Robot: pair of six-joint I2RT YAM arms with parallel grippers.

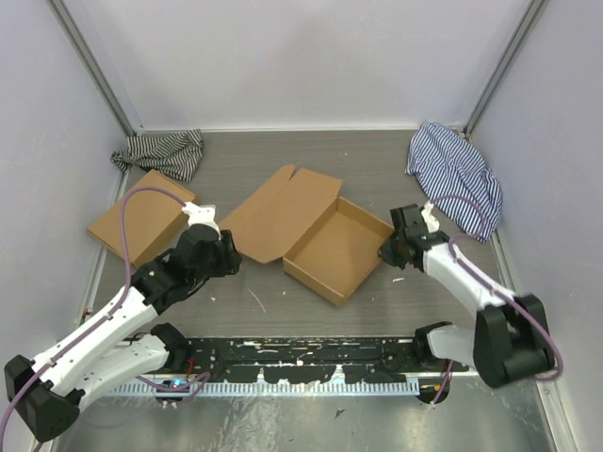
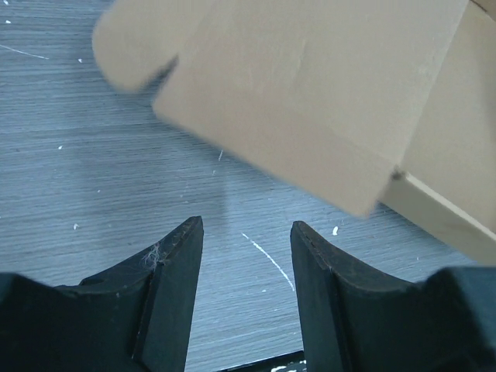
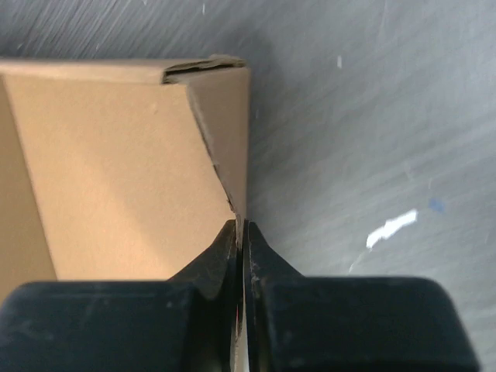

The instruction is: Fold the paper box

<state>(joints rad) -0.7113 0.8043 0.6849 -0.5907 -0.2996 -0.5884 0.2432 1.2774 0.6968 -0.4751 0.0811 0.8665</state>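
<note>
The paper box sits mid-table as a shallow brown cardboard tray with its lid laid open to the left. My right gripper is shut on the box's right side wall, one finger inside the tray and one outside. In the right wrist view the wall's edge runs straight into the closed fingertips. My left gripper hovers open just left of the lid's near corner, with bare table between its fingers. In the left wrist view the lid lies ahead of the fingers, apart from them.
A second flat brown cardboard box lies at the left. A striped dark cloth is bunched at the back left, and a blue striped cloth at the back right. Walls close in the table on three sides.
</note>
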